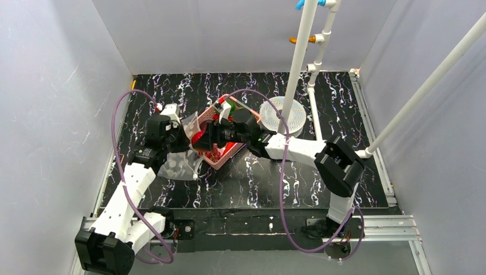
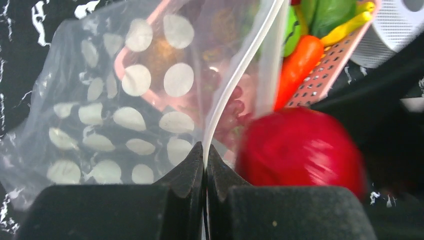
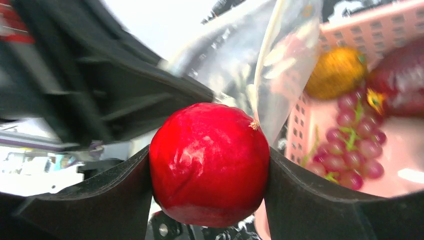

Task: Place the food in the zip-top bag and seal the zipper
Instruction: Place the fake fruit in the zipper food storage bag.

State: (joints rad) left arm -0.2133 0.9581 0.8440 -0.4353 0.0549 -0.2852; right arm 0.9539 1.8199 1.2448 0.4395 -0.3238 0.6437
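Observation:
My left gripper [image 2: 205, 156] is shut on the zipper [image 2: 235, 80], the thin clear strip at the mouth of the dotted zip-top bag [image 2: 100, 125], and holds that edge up. In the top view the bag [image 1: 179, 166] hangs down to the table under the left gripper [image 1: 175, 134]. My right gripper [image 3: 210, 165] is shut on a red apple [image 3: 210, 162], right beside the bag mouth [image 3: 285, 75]; the apple also shows in the left wrist view [image 2: 300, 150]. Grapes [image 3: 357, 150], a brown-orange fruit [image 3: 337, 72], a carrot [image 2: 297, 70], a green piece [image 2: 330, 12] and a yellow piece [image 2: 347, 27] lie in the pink basket [image 3: 375, 35].
The pink basket [image 1: 229, 152] stands just right of the bag, under the right gripper [image 1: 207, 137]. A white perforated round object [image 1: 283, 114] sits to the right of it. White pipes [image 1: 301, 63] rise at the back right. Grey walls enclose the black marbled table [image 1: 298, 177].

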